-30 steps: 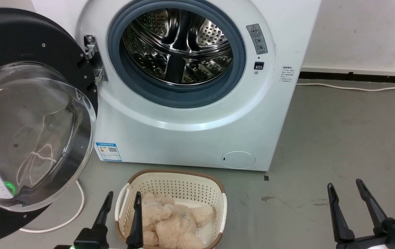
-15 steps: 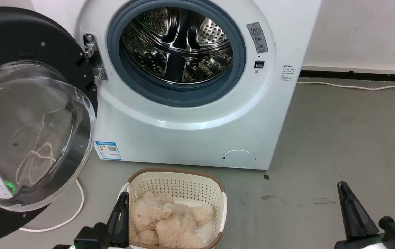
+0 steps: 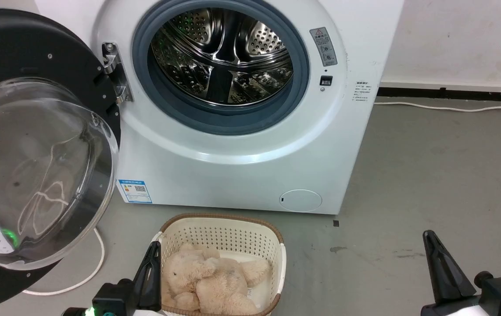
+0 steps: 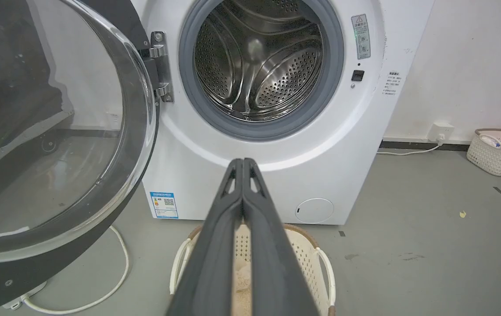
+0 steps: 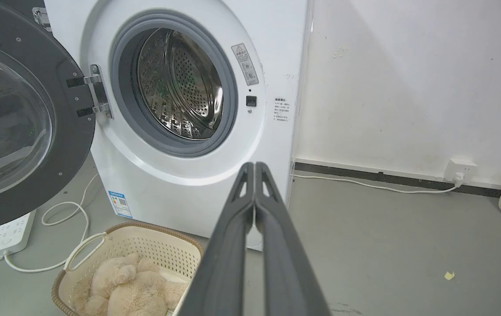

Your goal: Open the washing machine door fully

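The washing machine door [image 3: 22,52] is hanging wide open on its hinge [image 3: 114,74] at the left side of the drum opening [image 3: 222,57], and its glass bowl [image 3: 35,175] is facing toward you. The door is lying up and to the left of your left hand [image 3: 154,252], which is sitting low by the left rim of the basket [image 3: 224,218], fingers pressed together and holding nothing. Your right hand [image 3: 431,241] is also pressed together and empty, well apart at the far right, so the left arm is the nearer one. I am judging the door as almost fully open; if you are wanting more swing, you are needing to reach left and push the inner face away from the machine [image 3: 233,175].
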